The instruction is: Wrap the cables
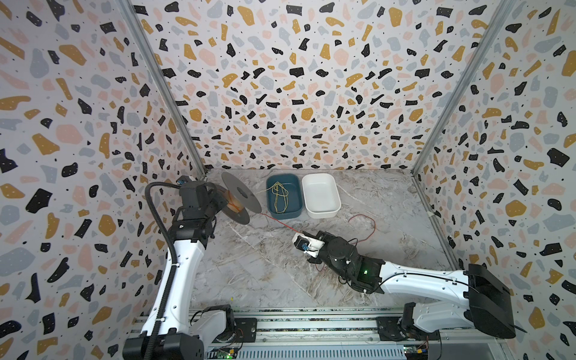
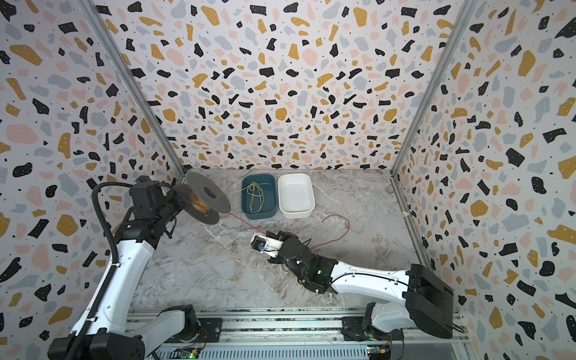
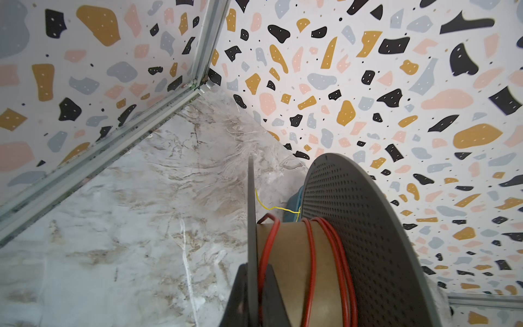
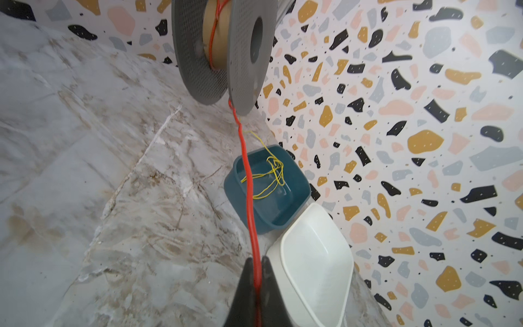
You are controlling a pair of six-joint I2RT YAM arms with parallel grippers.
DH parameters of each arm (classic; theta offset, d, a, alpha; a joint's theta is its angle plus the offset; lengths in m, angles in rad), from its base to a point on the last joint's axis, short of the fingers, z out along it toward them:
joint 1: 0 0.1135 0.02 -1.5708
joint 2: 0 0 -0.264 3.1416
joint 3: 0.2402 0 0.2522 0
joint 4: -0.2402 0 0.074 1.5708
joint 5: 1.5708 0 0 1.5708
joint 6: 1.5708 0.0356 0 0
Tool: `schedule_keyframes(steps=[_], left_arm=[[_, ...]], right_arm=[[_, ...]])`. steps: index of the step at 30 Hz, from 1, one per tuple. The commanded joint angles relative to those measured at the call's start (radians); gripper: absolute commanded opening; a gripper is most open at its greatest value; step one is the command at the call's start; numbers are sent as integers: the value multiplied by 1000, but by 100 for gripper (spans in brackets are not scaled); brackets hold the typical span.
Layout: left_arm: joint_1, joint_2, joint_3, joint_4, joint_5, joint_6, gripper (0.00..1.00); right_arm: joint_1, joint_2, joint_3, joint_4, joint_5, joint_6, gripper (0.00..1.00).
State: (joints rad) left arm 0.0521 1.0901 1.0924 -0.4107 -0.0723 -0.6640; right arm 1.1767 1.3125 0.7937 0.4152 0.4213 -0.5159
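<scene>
A grey spool with two perforated discs and a tan core hangs above the table's back left. My left gripper is shut on the edge of one disc. A few turns of the thin red cable lie round the core. From the spool the cable runs taut to my right gripper, which is shut on it. Behind that gripper, the slack cable loops over the marble table.
A blue bin at the back holds a thin yellow-green wire. A white bin stands right beside it. Patterned walls close in the table on three sides.
</scene>
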Motion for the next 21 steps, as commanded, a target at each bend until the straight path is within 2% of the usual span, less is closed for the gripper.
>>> schedule_keyframes(steps=[1, 14, 21], left_arm=[[-72, 6, 15, 92, -136, 54, 0], [-347, 68, 30, 28, -347, 124, 0], [-452, 86, 13, 20, -350, 153, 0]], right_arm=[[14, -46, 70, 11, 11, -62, 0], [13, -26, 223, 60, -31, -148, 0], [-23, -6, 326, 24, -121, -87, 0]])
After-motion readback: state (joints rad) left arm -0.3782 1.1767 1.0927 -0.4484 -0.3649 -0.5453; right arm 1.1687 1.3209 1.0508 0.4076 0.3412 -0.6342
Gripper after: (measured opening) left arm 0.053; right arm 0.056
